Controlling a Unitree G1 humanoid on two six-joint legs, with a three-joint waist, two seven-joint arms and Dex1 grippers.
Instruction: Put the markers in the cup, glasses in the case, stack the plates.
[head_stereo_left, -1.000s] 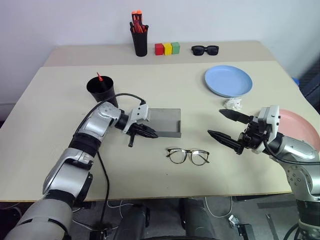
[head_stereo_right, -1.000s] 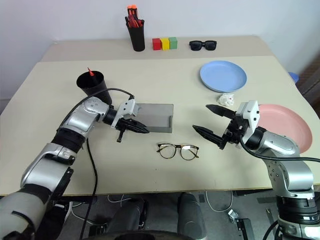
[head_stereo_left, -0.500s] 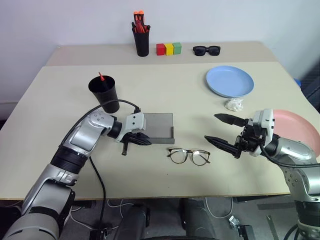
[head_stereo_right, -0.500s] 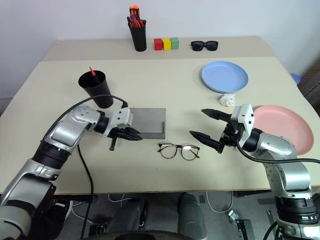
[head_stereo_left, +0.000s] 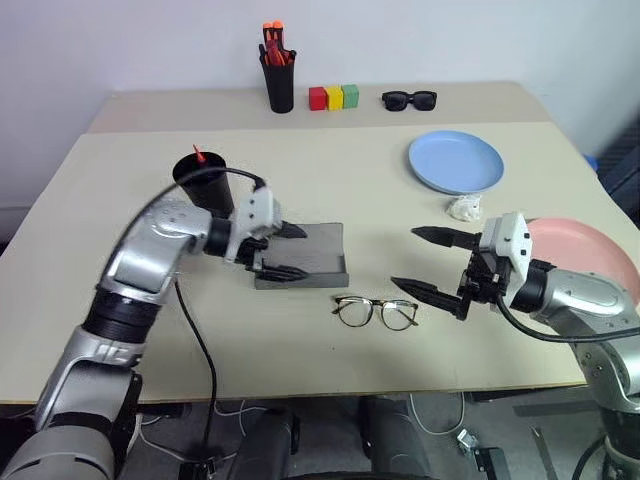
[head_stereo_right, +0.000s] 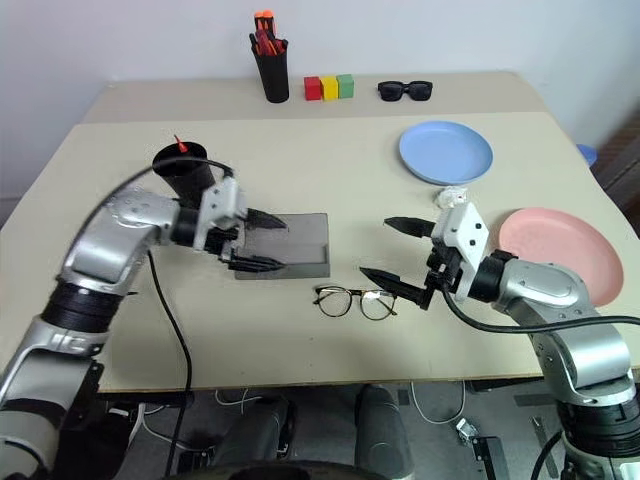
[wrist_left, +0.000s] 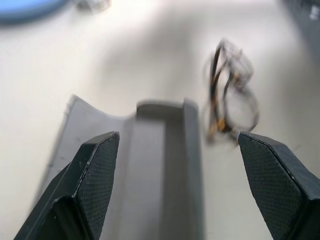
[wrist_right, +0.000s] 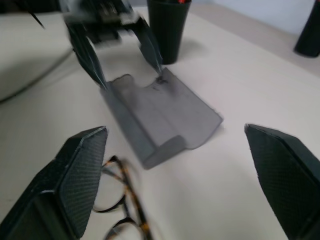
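Blue plate (head_stereo_left: 456, 161), pink plate (head_stereo_left: 588, 254).

The beige table (head_stereo_left: 330, 180) carries the grey case (head_stereo_left: 312, 256), glasses (head_stereo_left: 376, 312) just before it and the cup (head_stereo_left: 203, 178). Blue plate (head_stereo_left: 456, 161) and pink plate (head_stereo_left: 590, 250) lie right, a crumpled white scrap (head_stereo_left: 463, 207) between them. At the back stand a pen holder (head_stereo_left: 279, 83), three blocks (head_stereo_left: 334, 97) and sunglasses (head_stereo_left: 410, 99).

Grey case (head_stereo_left: 310, 255), black cup (head_stereo_left: 203, 180) holding a red-tipped marker (head_stereo_left: 199, 155), dark-rimmed glasses (head_stereo_left: 376, 312) (rims look mottled amber up close). Plates: light blue (head_stereo_left: 456, 161) at 1 o'clock, salmon pink (head_stereo_left: 588, 250) at 3. Beige table (head_stereo_left: 330, 160).
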